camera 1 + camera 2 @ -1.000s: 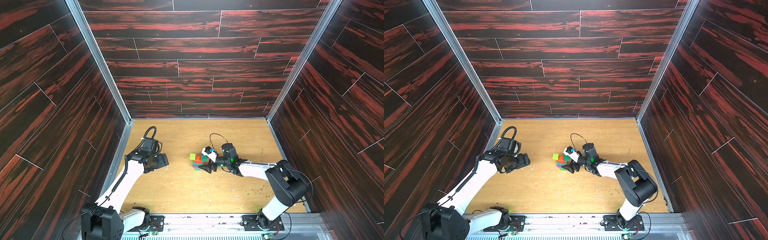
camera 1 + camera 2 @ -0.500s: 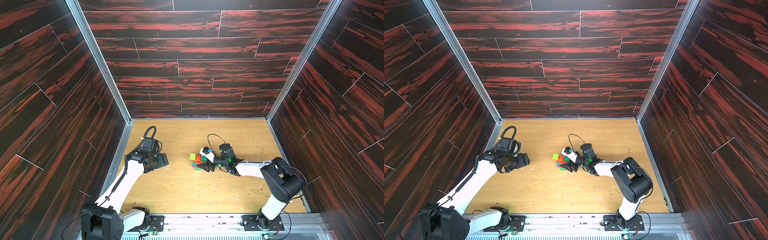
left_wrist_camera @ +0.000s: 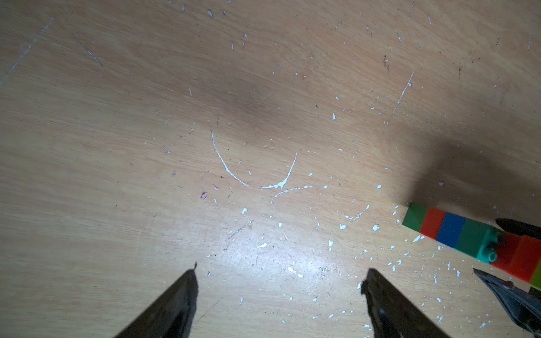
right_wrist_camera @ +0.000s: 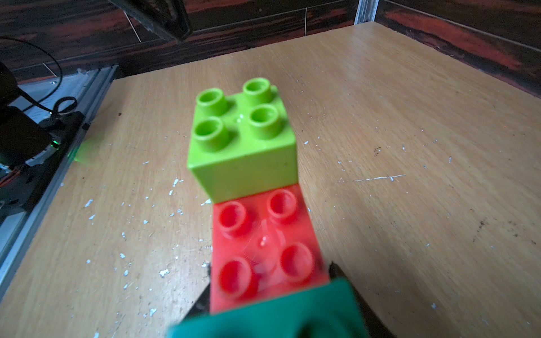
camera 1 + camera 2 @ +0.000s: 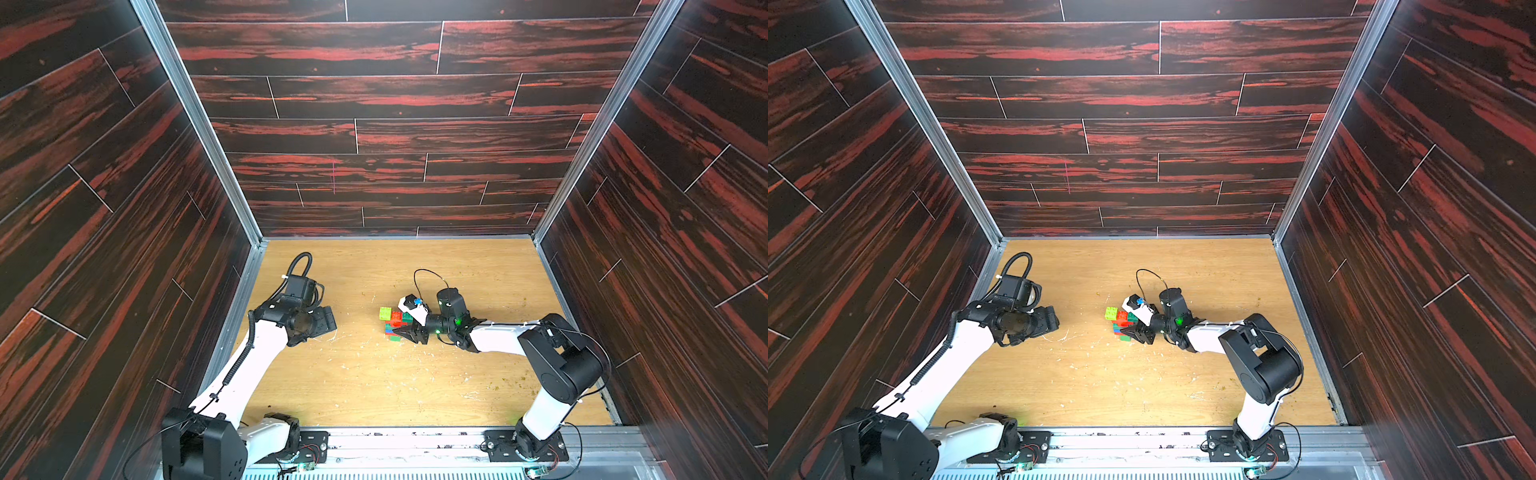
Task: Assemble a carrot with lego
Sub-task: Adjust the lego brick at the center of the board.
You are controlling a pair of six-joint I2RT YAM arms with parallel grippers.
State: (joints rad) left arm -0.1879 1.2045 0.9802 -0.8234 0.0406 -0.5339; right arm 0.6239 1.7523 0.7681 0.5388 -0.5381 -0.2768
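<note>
Carrot [image 5: 392, 325] lies on table [image 5: 374, 382]. Right gripper [image 3: 487, 245] astride its red brick, 2 jaws flanking, likely to lift; clamped or not, cannot tell. Left gripper [image 3: 279, 273] spread, empty, well apart from carrot, likely waiting.

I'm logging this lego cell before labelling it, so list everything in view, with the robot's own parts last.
Carrot of joined studded plastic bricks: one; lime, dark green, red, teal and blue bands; mid-table.
Light wooden tabletop: one; tan, flecked with white scratches; floor of the cell.
Dark wood-patterned wall panels: three; black and red; around the tabletop on three sides.
Left arm: one; white and black; reaching in from the near edge.
Right arm: one; white and black; reaching in from the near edge.
Left end effector: one; black; open over bare tabletop, apart from the carrot.
Right end effector: one; black; closed on the carrot's sides.
</note>
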